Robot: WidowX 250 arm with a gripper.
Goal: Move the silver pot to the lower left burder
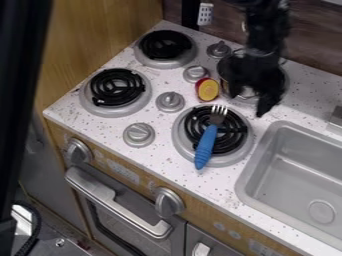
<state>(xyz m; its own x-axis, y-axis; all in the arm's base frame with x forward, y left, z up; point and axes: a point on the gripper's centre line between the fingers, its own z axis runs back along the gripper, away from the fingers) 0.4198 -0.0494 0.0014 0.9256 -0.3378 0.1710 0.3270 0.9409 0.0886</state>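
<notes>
"Where's the silver pot (247,92)?"
"By the table's (103,122) back edge, beneath the tool (248,103), whose fingers are apart."
"And the grip?"
"None now; the open hand is above the pot."

single fixed camera, slanted steeply down over stovetop (158,107) and sink (294,175)

speckled stovetop (100,123), silver pot (247,93), toy fruit (208,89), blue-handled fork (206,145) on burner (234,131)
</notes>
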